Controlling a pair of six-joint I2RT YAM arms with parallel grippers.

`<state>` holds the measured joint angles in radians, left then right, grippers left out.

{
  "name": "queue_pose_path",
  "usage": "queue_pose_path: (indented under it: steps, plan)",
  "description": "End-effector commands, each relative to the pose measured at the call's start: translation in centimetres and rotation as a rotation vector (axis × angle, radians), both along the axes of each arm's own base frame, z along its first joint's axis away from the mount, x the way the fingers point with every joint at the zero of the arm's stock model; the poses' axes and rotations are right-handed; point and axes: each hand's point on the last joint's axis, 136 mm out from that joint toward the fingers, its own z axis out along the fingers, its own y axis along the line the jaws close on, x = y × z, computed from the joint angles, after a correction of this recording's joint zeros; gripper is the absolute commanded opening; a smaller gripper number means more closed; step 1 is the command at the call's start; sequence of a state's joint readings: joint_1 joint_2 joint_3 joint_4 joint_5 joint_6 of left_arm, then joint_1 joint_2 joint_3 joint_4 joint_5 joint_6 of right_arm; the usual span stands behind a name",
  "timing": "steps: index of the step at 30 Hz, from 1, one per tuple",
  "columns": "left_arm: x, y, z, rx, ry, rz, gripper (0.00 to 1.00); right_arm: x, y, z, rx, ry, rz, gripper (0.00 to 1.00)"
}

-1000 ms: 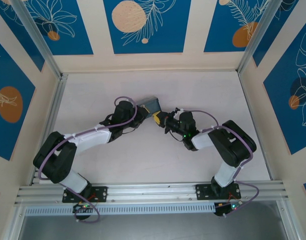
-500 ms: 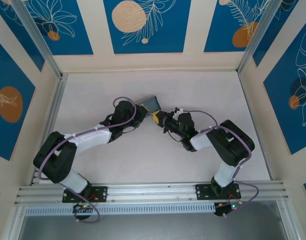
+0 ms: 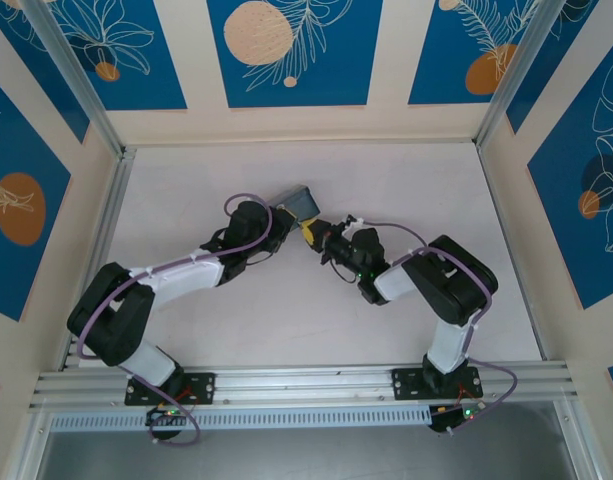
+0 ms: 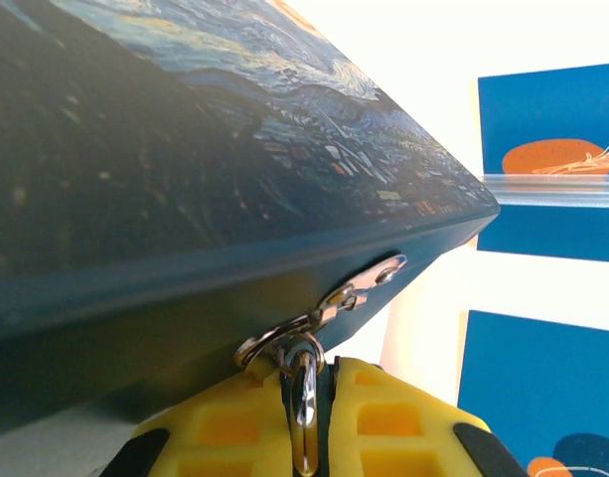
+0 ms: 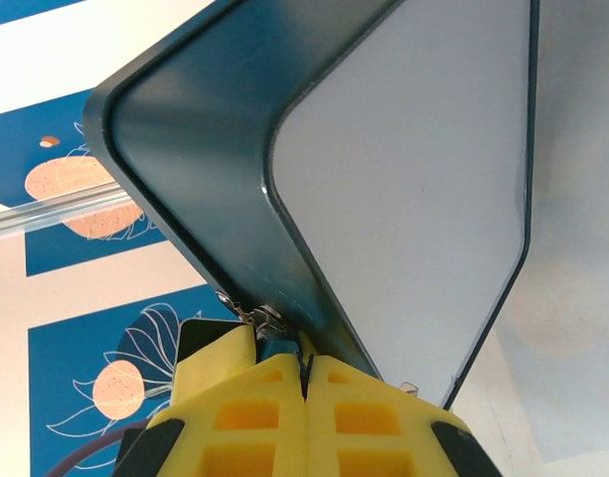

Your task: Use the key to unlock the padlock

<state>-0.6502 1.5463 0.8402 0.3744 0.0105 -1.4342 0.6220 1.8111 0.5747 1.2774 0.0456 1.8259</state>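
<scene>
The dark-blue-and-yellow painted box (image 3: pixel 300 202) is lifted off the table between both arms. In the left wrist view its painted lid (image 4: pixel 185 149) looms overhead, with a silver hasp (image 4: pixel 372 280) and ring hanging from its front edge. My left gripper (image 4: pixel 306 373) is shut on the key (image 4: pixel 305 412), a thin metal sliver standing edge-on under that ring. In the right wrist view my right gripper (image 5: pixel 304 350) is nearly shut at the box's rim (image 5: pixel 215 229), beside the silver hasp. From above, the left gripper (image 3: pixel 286 222) and right gripper (image 3: pixel 312 234) meet at the box's near corner.
The pale table (image 3: pixel 316 300) is ringed by an aluminium frame (image 3: pixel 96 240) and blue flower-patterned walls (image 3: pixel 291 50). The box's plain grey underside (image 5: pixel 413 189) faces the right wrist camera. Both forearms angle inward towards the table's middle.
The right gripper has crept a little to the left and up, and the box has shifted slightly the same way. The left arm has barely moved.
</scene>
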Motion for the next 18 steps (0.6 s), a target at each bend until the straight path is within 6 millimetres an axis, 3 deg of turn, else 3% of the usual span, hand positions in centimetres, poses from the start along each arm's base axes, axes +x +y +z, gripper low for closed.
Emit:
queue_pose_path:
  steps: [1, 10, 18]
  plan:
    - [-1.3, -3.3, 1.8, -0.073, -0.048, -0.117, 0.00, -0.6, 3.0, 4.0, 0.084, -0.091, 0.107, 0.00]
    - [-2.2, -4.4, -0.2, -0.051, -0.001, -0.176, 0.00, -0.6, 5.5, 4.4, 0.046, -0.093, 0.265, 0.00]
    - [-3.4, -4.4, -2.2, 0.021, 0.005, -0.236, 0.00, 0.1, 5.3, 3.5, 0.124, -0.062, 0.266, 0.00]
